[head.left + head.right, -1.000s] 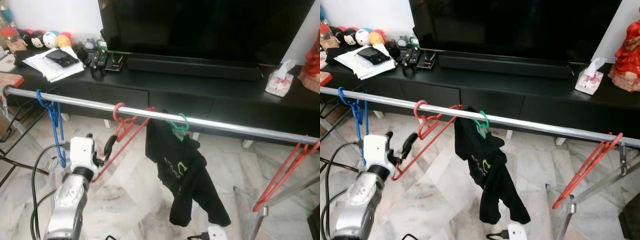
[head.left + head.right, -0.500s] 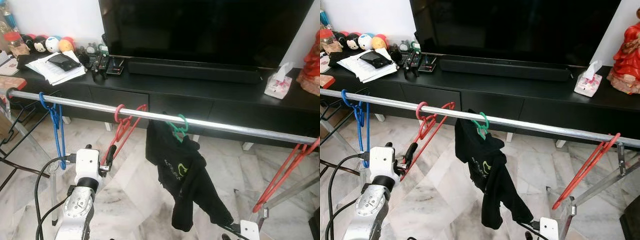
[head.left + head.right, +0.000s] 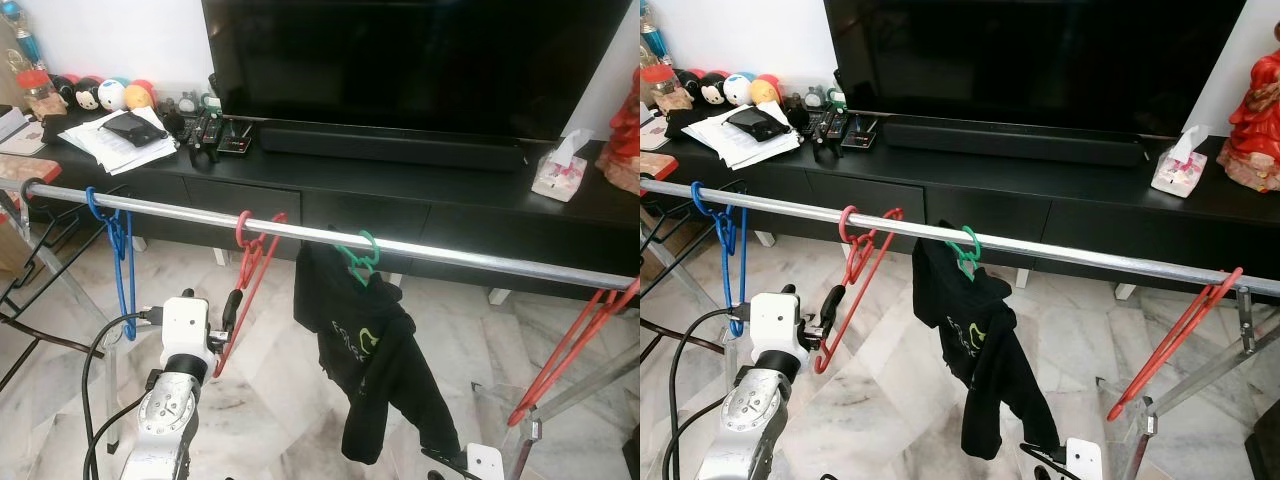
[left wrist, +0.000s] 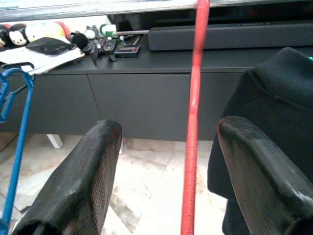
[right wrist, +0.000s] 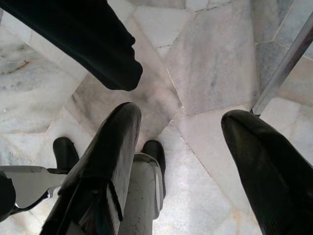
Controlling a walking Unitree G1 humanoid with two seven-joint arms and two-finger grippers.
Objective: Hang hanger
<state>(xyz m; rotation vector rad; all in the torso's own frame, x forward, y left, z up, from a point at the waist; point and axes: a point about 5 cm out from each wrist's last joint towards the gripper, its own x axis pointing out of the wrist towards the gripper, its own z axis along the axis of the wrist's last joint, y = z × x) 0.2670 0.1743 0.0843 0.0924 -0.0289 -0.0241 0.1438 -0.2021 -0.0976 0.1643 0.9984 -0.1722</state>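
Note:
A red hanger (image 3: 243, 270) hangs by its hook on the silver rail (image 3: 450, 254) and droops steeply down. My left gripper (image 4: 168, 147) sits at the hanger's lower end, open, with the red bar (image 4: 191, 127) running between its fingers (image 4: 83, 181) and touching neither. In the left eye view one black finger (image 3: 232, 306) shows beside that bar. My right gripper (image 5: 181, 122) is open and low, pointing at the marble floor (image 5: 210, 73) below the black garment's hem (image 5: 88, 44).
On the rail also hang a blue hanger (image 3: 120, 262), a green hanger carrying a black garment (image 3: 362, 345), and a red hanger (image 3: 572, 345) at the far right. Behind stands a black TV cabinet (image 3: 420, 190) with papers (image 3: 115, 140) and a tissue box (image 3: 560, 168).
The red hanger, stretched out at a slant a second ago, now hangs nearly straight down. My left arm has barely moved. My right wrist has shifted at the bottom of the view.

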